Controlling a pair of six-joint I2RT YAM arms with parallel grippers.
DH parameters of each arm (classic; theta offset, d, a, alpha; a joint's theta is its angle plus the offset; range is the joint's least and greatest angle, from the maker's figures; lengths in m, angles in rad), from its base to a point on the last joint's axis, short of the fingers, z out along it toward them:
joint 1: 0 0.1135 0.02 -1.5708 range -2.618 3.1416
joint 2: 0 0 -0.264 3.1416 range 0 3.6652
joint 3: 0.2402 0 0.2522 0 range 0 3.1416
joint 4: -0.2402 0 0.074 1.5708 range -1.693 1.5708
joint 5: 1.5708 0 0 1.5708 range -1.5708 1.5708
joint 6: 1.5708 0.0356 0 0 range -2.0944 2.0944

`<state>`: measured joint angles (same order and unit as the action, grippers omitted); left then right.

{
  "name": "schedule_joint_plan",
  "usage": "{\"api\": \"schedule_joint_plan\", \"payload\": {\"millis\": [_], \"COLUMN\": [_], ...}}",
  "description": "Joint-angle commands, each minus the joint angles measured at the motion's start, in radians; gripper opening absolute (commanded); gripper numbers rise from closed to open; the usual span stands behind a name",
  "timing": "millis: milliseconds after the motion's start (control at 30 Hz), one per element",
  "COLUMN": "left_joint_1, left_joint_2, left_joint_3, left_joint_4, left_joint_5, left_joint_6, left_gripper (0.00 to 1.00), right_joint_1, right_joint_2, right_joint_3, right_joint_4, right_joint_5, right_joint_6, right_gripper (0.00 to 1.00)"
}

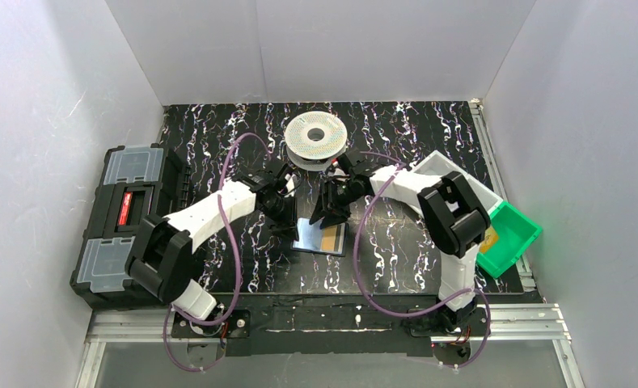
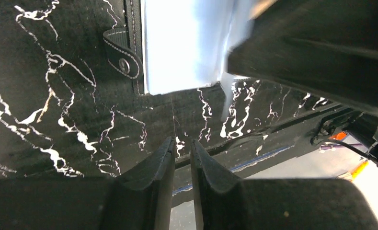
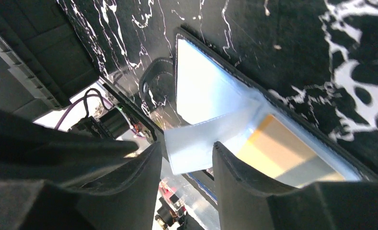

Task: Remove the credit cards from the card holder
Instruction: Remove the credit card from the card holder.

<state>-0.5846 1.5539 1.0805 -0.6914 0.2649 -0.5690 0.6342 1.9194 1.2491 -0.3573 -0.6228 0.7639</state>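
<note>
White walls close in a black, white-veined mat [image 1: 428,137]. In the top view a black toolbox [image 1: 121,226] sits at 9 o'clock, a white spool [image 1: 316,137] at 12 o'clock, and a green bin [image 1: 513,238] with a grey tray [image 1: 445,166] beside it at 3 o'clock. The holder [image 1: 309,236] lies open and flat at the middle of the mat, bluish-grey inside up. An orange-tan card [image 1: 330,238] shows in its 3 o'clock half, still lying in the holder. The left claw [image 1: 285,212] hangs at about 10 o'clock of the holder, just off its edge. In its wrist view the fingers [image 2: 153,172] are almost together with only a thin slit between them, they hold nothing, and they are above bare mat. The holder's snap tab [image 2: 123,60] is beyond the fingertips at 11 o'clock. The right claw [image 1: 330,212] is at 12 o'clock of the holder, over its far edge, with its jaws a moderate way apart. In the right wrist view a pale bluish flap [image 3: 196,139] rises from the holder's fold into the gap between the fingers [image 3: 234,187]. I cannot tell whether either finger touches it. The card lies at 4 o'clock of that flap, flat against the lining.
</note>
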Motion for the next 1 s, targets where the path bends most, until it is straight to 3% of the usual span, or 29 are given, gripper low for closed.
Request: {"api": "schedule_joint_plan", "payload": {"millis": [0,400,767,967], "left_joint_1": [0.009,0.011,0.010,0.010], "left_joint_2": [-0.099,-0.118,-0.085,-0.046], "left_joint_3": [0.041,0.047,0.077,0.098], "left_joint_4": [-0.069,-0.074,-0.040,0.000], "left_joint_5": [-0.020,0.029,0.091,0.168], "left_joint_6": [0.037,0.045,0.020,0.004], "left_gripper": [0.17,0.19,0.20,0.21], "right_joint_1": [0.025,0.035,0.006,-0.062], "right_joint_2": [0.058,0.168,0.027,-0.105], "right_joint_3": [0.069,0.093,0.108,0.035], "right_joint_4": [0.064,0.115,0.038,-0.013], "right_joint_5": [-0.048,-0.035,-0.005,0.043], "right_joint_6": [0.066,0.119,0.084,0.068], "right_gripper": [0.53,0.61,0.63,0.63]}}
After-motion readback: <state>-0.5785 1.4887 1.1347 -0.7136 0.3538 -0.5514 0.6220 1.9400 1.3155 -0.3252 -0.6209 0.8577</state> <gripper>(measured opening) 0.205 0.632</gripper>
